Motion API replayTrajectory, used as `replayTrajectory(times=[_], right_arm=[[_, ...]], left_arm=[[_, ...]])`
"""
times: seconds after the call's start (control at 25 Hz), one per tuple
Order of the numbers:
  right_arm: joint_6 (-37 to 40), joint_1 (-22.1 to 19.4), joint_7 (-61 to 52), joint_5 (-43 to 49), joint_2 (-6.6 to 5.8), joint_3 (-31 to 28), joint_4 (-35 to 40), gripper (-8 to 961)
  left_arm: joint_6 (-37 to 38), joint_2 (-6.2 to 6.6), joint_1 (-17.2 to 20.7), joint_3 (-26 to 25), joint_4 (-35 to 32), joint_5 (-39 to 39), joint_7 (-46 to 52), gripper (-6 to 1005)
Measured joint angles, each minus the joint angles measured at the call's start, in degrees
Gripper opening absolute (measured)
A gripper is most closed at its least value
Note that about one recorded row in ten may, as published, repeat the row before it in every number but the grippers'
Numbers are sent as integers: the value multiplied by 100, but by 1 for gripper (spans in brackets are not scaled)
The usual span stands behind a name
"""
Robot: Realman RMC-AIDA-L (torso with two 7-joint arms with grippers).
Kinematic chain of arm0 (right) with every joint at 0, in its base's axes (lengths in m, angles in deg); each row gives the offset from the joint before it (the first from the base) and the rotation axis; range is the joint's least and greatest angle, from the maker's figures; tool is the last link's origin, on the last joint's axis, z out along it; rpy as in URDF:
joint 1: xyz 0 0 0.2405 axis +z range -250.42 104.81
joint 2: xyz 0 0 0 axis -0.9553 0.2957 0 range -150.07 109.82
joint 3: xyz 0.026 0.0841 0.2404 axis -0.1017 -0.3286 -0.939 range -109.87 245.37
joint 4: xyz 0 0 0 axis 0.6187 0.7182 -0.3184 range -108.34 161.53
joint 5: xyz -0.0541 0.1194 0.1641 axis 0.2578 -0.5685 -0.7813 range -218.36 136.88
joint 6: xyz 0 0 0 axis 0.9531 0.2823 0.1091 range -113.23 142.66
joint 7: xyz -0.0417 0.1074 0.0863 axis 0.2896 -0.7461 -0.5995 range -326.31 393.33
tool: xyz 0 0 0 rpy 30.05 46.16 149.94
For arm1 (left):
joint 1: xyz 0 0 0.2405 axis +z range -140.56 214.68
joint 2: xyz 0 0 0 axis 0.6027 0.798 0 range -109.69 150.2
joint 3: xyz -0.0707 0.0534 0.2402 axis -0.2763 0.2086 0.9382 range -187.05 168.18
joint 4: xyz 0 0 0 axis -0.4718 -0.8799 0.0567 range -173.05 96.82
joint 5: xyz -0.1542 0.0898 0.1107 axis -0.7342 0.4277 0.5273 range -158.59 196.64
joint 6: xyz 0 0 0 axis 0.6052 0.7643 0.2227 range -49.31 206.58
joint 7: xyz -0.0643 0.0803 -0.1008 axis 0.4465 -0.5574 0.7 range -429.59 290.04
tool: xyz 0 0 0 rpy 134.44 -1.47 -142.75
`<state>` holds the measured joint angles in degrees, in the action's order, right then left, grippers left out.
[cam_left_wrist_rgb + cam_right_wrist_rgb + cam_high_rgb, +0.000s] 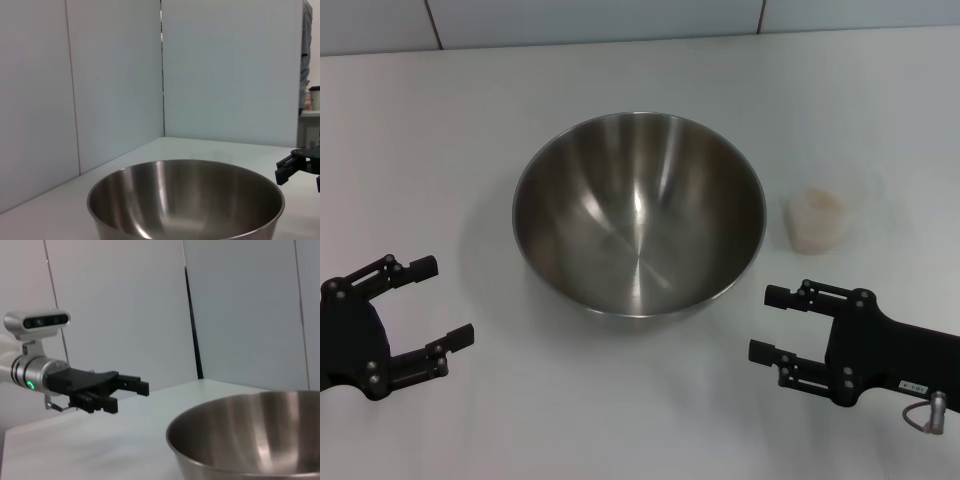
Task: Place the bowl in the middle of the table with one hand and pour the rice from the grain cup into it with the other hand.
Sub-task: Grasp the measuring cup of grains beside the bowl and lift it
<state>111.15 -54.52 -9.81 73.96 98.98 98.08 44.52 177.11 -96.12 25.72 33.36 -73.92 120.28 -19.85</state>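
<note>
On the white table, my head view showed the bowl at the middle, the cup of rice just to its right, and the left gripper and right gripper both spread apart, holding nothing. My left wrist view showed the bowl close. My right wrist view showed the bowl and the left gripper beyond.

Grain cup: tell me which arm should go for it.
Right. The grain cup stands on the bowl's right, just beyond the open right gripper. The open left gripper would probably have to cross the bowl.
</note>
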Motion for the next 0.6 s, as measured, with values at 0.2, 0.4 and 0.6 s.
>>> replayTrajectory(times=[0.2,0.4,0.6], right_arm=[[297,-152,364,-138,25,-315,-126,653],[638,-434,998,-828,22,-684,-541,653],[896,-763,1606,-1659,24,-1026,-1027,653]], left_arm=[[-20,2,-14,0,4,0,0,820],[14,26,-26,0,-23,0,45,820],[21,47,-41,0,-31,0,56,820]])
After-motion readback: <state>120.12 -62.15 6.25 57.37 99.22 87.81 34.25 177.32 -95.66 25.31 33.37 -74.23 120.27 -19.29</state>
